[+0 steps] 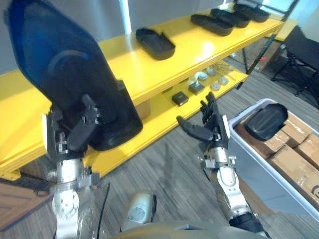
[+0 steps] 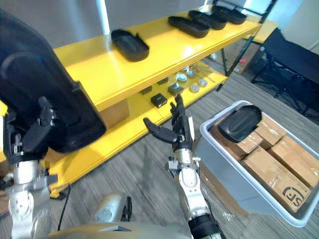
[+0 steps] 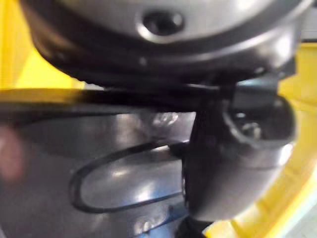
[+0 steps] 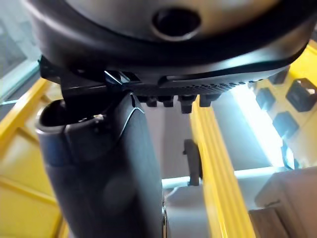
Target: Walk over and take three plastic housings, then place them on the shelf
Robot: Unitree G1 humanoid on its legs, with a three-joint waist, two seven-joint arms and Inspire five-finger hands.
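Note:
My left hand [image 1: 82,127] is shut on a large black plastic housing [image 1: 65,74], held upright in front of the left end of the yellow shelf [image 1: 149,69]. In the left wrist view the thumb [image 3: 233,158] presses against the housing's glossy wall [image 3: 99,158]. One more black housing [image 1: 155,43] lies on the top shelf board, and several others [image 1: 224,19] lie at its far right end. Another housing [image 1: 265,121] rests in the grey bin [image 1: 269,169]. My right hand [image 1: 209,124] is open and empty, raised between the lower shelf and the bin.
Small black and silver parts [image 1: 197,87] sit on the lower shelf board. Cardboard boxes [image 1: 296,159] fill the bin at the right. A black folding chair [image 1: 299,55] stands beyond the shelf's right end. Grey floor lies between shelf and bin.

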